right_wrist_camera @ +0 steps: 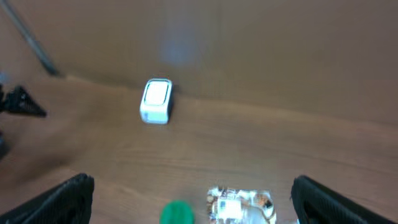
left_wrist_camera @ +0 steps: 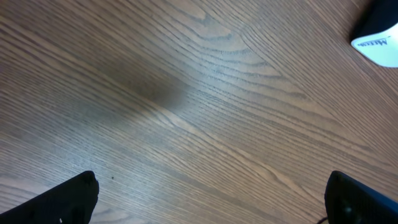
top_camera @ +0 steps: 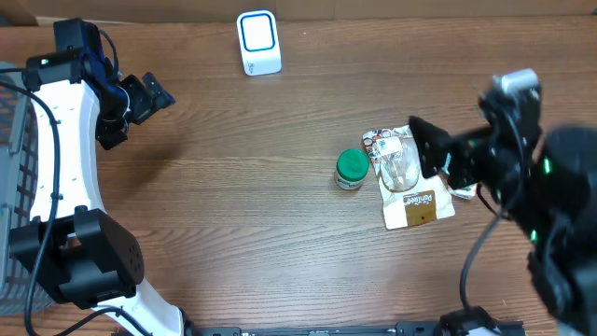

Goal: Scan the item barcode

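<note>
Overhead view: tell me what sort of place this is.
Probably a robot lab bench set up as a mock checkout. A white barcode scanner stands at the far edge of a wood-grain table, a green-lidded jar and a printed packet wait mid-table, and a white robot arm reaches in.

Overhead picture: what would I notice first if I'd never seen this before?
Probably the small round jar with the bright green lid near the middle of the brown wooden table, right beside a clear plastic packet with a brown card label. The black right gripper hangs open over that packet's right edge. At the far edge sits a white box-shaped scanner.
</note>
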Robot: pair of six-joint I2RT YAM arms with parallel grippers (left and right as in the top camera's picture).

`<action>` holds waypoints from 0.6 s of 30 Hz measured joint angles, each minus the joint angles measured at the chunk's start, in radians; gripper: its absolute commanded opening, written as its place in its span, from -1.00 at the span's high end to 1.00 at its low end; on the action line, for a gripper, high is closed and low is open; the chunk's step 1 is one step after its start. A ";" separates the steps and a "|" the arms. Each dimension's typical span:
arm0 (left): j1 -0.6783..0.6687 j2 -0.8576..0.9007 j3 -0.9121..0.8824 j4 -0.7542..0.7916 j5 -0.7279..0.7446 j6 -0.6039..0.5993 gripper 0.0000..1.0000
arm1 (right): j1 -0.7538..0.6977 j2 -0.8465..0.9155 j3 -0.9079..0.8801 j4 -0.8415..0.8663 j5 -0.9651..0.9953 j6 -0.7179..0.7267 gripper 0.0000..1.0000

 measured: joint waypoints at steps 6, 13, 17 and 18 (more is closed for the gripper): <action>0.000 0.000 0.000 0.001 -0.001 0.000 -0.99 | -0.052 -0.299 -0.434 0.326 -0.027 0.002 -1.00; 0.000 0.000 0.000 0.001 -0.001 0.000 -0.99 | -0.086 -0.572 -0.841 0.608 -0.034 0.050 -1.00; 0.000 0.000 0.000 0.001 -0.001 0.000 -0.99 | -0.088 -0.667 -1.006 0.751 -0.034 0.064 -1.00; 0.000 0.000 0.000 0.000 -0.001 0.000 -0.99 | -0.088 -0.691 -1.043 0.777 -0.035 0.066 -1.00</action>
